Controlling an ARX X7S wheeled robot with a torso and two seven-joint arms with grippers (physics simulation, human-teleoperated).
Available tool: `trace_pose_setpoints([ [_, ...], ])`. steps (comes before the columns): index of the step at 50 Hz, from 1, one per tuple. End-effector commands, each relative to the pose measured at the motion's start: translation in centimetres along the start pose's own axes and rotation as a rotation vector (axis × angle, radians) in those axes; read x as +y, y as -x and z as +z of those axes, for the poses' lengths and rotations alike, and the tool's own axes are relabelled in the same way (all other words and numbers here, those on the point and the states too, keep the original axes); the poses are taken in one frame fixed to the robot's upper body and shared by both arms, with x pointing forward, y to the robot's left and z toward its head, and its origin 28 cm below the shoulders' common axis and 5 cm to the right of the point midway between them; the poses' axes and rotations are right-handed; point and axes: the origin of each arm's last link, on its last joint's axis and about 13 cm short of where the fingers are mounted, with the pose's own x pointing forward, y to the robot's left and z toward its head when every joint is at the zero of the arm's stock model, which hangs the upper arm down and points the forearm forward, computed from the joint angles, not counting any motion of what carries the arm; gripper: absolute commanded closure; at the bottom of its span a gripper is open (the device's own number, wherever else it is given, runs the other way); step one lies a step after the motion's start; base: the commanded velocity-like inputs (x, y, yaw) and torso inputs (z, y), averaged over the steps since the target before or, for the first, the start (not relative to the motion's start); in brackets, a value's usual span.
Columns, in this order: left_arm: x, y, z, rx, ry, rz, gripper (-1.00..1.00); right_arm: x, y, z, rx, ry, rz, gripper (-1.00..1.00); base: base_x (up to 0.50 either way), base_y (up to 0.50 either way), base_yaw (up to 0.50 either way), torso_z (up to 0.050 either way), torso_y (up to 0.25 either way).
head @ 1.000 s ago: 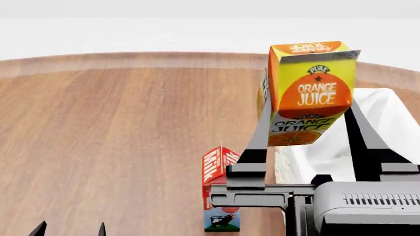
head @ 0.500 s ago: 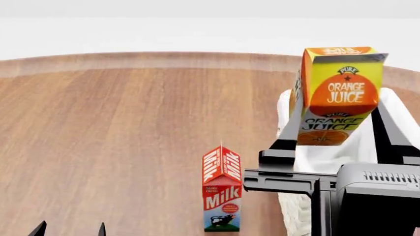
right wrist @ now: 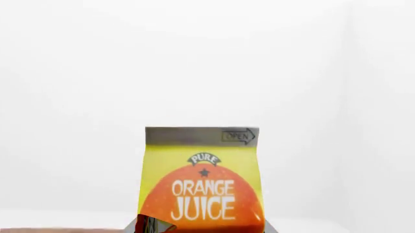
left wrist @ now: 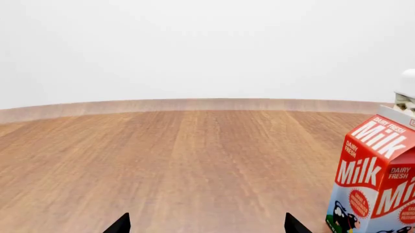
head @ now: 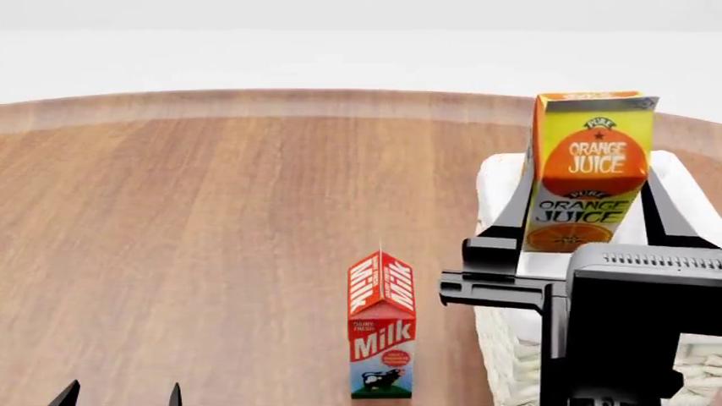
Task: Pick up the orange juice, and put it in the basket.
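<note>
Nearest, the left gripper (head: 122, 395) idles low over the worktop (head: 203, 220), jaws spread and empty. Farther, the right gripper (head: 587, 224) pinches the orange juice (head: 589, 173) upright above the basket (head: 508, 338); ideally it descends centred, clear of the liner, before releasing. The milk carton (head: 380, 326) stands alongside.

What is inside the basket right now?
Only the white cloth liner shows in the basket. The orange juice and right end effector hide most of its inside.

one orange juice carton (head: 589, 169), one milk carton (head: 380, 326), one basket (head: 502, 347), two grippers
</note>
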Motion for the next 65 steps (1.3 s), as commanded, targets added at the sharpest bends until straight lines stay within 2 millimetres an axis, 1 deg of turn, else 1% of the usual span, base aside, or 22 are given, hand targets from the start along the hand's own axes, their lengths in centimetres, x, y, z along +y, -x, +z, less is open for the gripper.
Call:
trace_pose_setpoints([
  [1, 0.0, 0.0, 0.0, 0.0, 0.0, 0.0, -1.0, 0.0, -1.6, -1.0, 0.005, 0.049, -0.025, 1.0, 0.0, 0.0, 0.0, 0.0, 0.0],
  [14, 0.0, 0.0, 0.0, 0.0, 0.0, 0.0, -1.0, -0.2, -2.4, -3.2, 0.053, 0.081, -0.052, 1.0, 0.0, 0.0, 0.0, 0.001, 0.001],
  [17, 0.0, 0.0, 0.0, 0.0, 0.0, 0.0, -1.0, -0.2, -2.8, -4.1, 0.075, 0.088, -0.06, 1.0, 0.0, 0.0, 0.0, 0.0, 0.003],
  [23, 0.0, 0.0, 0.0, 0.0, 0.0, 0.0, -1.0, -0.3, -3.4, -4.9, 0.097, 0.092, -0.074, 1.0, 0.0, 0.0, 0.0, 0.0, 0.0],
  [40, 0.0, 0.0, 0.0, 0.0, 0.0, 0.0, -1.0, -0.6, -4.2, -6.3, 0.128, 0.12, -0.096, 1.0, 0.0, 0.0, 0.0, 0.0, 0.001],
  [48, 0.0, 0.0, 0.0, 0.0, 0.0, 0.0, -1.0, -0.7, -4.4, -6.6, 0.135, 0.124, -0.106, 1.0, 0.0, 0.0, 0.0, 0.001, 0.001],
  [65, 0.0, 0.0, 0.0, 0.0, 0.0, 0.0, -1.0, -0.5, -5.2, -7.7, 0.158, 0.121, -0.12, 1.0, 0.0, 0.0, 0.0, 0.0, 0.001],
])
